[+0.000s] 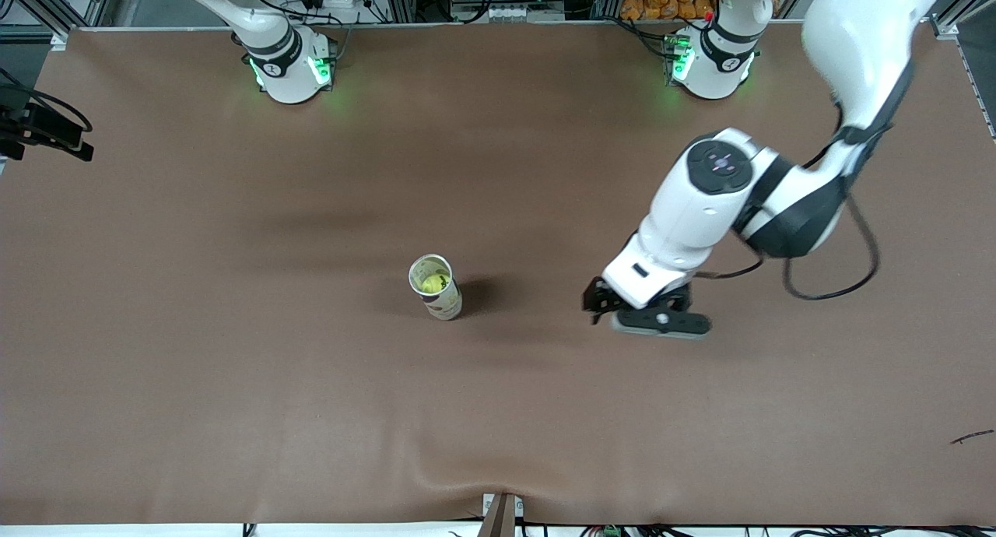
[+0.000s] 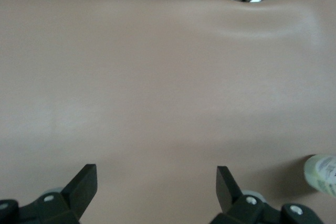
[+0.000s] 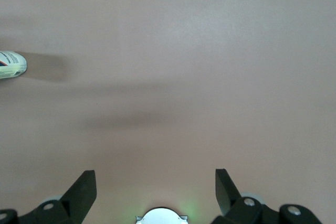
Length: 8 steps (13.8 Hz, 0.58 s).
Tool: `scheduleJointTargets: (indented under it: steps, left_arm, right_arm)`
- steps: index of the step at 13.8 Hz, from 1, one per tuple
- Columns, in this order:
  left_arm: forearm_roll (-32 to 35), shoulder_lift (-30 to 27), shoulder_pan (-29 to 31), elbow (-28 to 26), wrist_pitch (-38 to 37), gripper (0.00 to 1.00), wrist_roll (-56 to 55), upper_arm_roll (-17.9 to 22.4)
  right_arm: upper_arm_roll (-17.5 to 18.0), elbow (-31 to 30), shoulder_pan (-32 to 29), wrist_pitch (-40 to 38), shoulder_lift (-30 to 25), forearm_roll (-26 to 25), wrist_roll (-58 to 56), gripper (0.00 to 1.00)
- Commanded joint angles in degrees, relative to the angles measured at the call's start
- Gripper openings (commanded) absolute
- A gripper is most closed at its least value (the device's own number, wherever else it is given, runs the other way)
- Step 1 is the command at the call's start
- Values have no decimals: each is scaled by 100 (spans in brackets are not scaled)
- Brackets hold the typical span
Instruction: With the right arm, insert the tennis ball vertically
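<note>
My right gripper (image 3: 155, 190) hangs empty, fingers apart, seemingly high near my base. The tube (image 1: 436, 286) stands upright mid-table, the tennis ball (image 1: 432, 282) already inside. My left gripper (image 1: 632, 307), also open, hovers nearer the tube, toward its end.

The table (image 1: 233, 366) wears a matt brown cloth-like cover, smooth with a slight ripple at its near edge. The tube (image 1: 437, 288) looks like glossy printed plastic, the ball (image 1: 430, 284) inside fuzzy yellow felt. The left arm (image 1: 700, 202) has glossy white plastic shells and matt black joints.
</note>
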Motion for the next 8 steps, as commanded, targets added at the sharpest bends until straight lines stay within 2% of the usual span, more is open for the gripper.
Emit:
scheduleJointTargets:
  steps: [1,6,8]
  left_arm:
    - [-186,-214,518,112,-762,100,-42,-478]
    - [-292,-345,650,834,-2344,100,10,-611]
    - [-633,-687,1045,826,-2382,100,19,-611]
  right_arm:
    - [39,90,-39,24,6,-22,37,100]
    - [39,99,-30,173,59,-13,46,100]
    - [31,108,-74,182,68,144,46,100]
